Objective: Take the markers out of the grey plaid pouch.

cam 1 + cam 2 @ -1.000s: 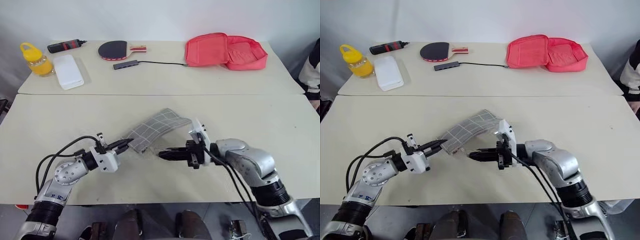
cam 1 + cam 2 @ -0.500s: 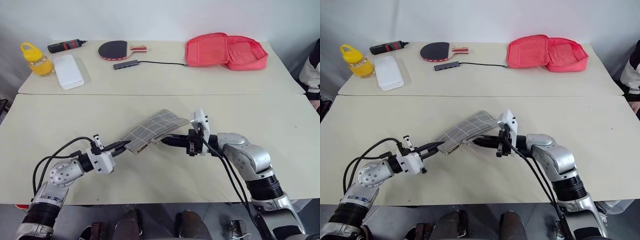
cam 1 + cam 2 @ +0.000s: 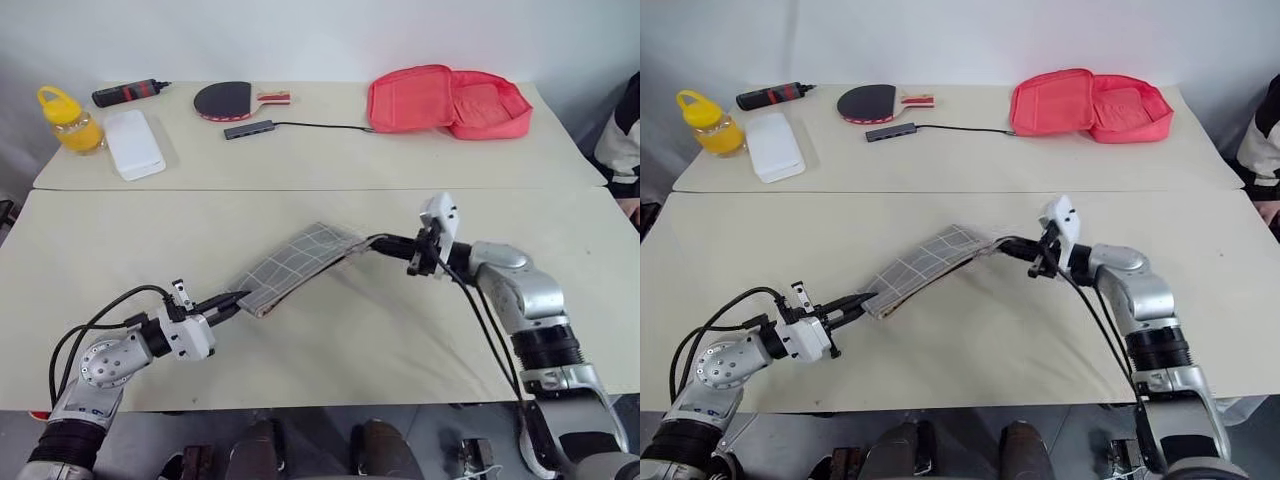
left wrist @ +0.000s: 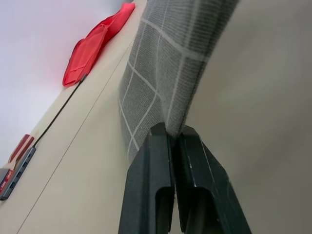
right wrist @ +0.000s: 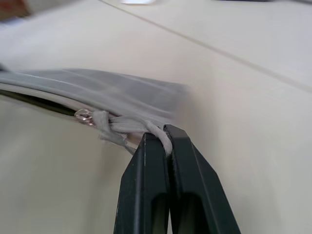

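Since earlier, my right tool (image 3: 378, 241) pulled the zipper loop to the grey plaid pouch's right end, opening it; left tool (image 3: 232, 301) clamped the opposite end, no markers out yet

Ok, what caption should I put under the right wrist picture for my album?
The right claw shut on the loop end of the grey plaid pouch.

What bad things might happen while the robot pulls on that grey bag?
The grey plaid pouch hangs stretched between both tools. The right tool pinches only the thin loop, which might slip free or tear. The left tool grips just a fabric edge, so it may lose hold. No markers show; they could stay stuck inside.
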`<state>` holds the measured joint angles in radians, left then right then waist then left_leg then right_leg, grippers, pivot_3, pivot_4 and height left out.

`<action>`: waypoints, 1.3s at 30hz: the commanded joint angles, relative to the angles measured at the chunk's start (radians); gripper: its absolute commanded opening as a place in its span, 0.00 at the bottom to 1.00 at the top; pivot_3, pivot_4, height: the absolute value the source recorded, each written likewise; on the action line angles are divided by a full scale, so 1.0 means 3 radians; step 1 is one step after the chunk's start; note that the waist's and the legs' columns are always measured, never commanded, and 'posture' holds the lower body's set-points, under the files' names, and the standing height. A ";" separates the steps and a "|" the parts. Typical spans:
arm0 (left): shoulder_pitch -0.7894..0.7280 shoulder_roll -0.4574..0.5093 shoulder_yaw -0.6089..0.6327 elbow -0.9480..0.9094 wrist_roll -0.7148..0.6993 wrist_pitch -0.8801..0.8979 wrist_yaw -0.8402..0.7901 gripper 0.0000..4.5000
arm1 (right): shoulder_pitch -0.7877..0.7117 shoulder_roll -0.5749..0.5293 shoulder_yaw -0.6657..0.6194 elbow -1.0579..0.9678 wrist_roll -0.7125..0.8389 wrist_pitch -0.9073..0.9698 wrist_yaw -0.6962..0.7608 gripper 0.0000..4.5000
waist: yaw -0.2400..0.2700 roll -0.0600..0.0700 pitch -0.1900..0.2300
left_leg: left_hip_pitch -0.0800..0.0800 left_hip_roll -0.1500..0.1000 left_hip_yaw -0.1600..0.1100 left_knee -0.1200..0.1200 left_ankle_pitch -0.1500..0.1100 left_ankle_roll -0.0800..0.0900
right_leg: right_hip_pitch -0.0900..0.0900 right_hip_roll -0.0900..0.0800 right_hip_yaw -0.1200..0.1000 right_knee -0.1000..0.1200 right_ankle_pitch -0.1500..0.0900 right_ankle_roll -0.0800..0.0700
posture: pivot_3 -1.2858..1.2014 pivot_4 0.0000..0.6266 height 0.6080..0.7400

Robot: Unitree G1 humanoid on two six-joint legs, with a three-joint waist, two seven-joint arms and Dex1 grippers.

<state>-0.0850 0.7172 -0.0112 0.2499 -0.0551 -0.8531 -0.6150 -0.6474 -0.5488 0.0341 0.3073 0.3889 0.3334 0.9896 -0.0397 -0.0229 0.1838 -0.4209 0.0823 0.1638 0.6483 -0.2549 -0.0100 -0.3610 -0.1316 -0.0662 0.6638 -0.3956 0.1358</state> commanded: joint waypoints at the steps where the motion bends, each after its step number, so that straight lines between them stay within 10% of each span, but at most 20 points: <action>1: 0.0059 0.0015 0.0066 0.0053 -0.0099 0.0019 -0.0049 0.00 | -0.0018 -0.0073 -0.0122 0.0072 -0.0066 -0.0171 0.0035 0.01 | -0.0007 0.0000 0.0000 | 0.0000 0.0000 0.0000 -0.0001 0.0000 0.0000 | 0.0000 0.0000 0.0000 0.0000 0.0000 0.0000 | 0.52 0.24 1.00; 6: -0.0010 -0.0080 0.0046 -0.0013 -0.0204 0.0177 -0.0064 0.00 | 0.0102 -0.0017 -0.0125 -0.0265 0.0180 0.0108 0.0240 0.15 | -0.0010 0.0001 0.0001 | 0.0000 0.0000 0.0000 0.0000 0.0000 0.0000 | 0.0000 0.0000 0.0000 0.0001 0.0000 0.0000 | 0.52 0.24 1.00; 11: -0.0046 -0.0165 0.0036 -0.0078 -0.0211 0.0305 -0.0086 0.00 | 0.0287 -0.0328 -0.0025 -0.0706 0.0253 0.0458 0.0596 0.52 | 0.0028 0.0001 0.0001 | -0.0001 -0.0001 -0.0001 0.0003 0.0000 0.0001 | 0.0001 -0.0002 0.0000 0.0001 0.0000 0.0000 | 0.52 0.24 1.00; 18: -0.0060 -0.0210 0.0064 -0.0097 -0.0226 0.0390 -0.0115 0.00 | 0.0201 -0.0663 -0.0289 -0.0955 0.0432 0.0691 0.0728 0.52 | 0.0023 0.0001 0.0001 | 0.0000 0.0000 -0.0001 0.0002 -0.0001 0.0001 | 0.0002 -0.0002 0.0000 -0.0003 0.0000 0.0000 | 0.52 0.24 1.00; 24: -0.0157 -0.0276 0.0104 -0.0228 -0.0526 0.0763 -0.0210 0.00 | 0.0004 -0.0161 -0.0220 -0.1376 0.0550 0.0635 0.0315 0.52 | 0.0016 0.0001 0.0001 | 0.0000 0.0002 -0.0002 0.0003 0.0000 0.0000 | 0.0001 0.0000 0.0000 0.0001 0.0001 -0.0001 | 0.52 0.24 1.00; 31: -0.0226 -0.0319 0.0158 -0.0483 -0.0603 0.1089 -0.0253 0.00 | 0.0131 0.0214 0.0219 -0.1584 0.0123 0.0296 -0.0002 0.02 | 0.0044 0.0001 0.0001 | -0.0004 -0.0004 -0.0004 0.0002 -0.0002 0.0002 | 0.0002 -0.0004 -0.0003 -0.0003 0.0003 0.0003 | 0.52 0.24 1.00; 39: -0.0155 -0.0368 0.0163 -0.0593 -0.0524 0.1143 -0.0264 0.00 | 0.0184 0.0222 0.0511 -0.1231 -0.0443 -0.0273 -0.0072 0.01 | 0.0021 0.0001 0.0001 | -0.0003 -0.0002 0.0000 0.0003 -0.0001 0.0001 | 0.0000 0.0000 -0.0001 -0.0004 0.0005 0.0006 | 0.52 0.24 1.00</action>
<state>-0.1416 0.6063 0.0220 0.1218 -0.2142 -0.5026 -0.6927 -0.5957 -0.4869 0.1858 -0.0505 0.2694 0.2873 0.9686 -0.0334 -0.0226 0.1841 -0.4219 0.0822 0.1639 0.6491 -0.2552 -0.0098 -0.3609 -0.1312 -0.0665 0.6625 -0.3943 0.1376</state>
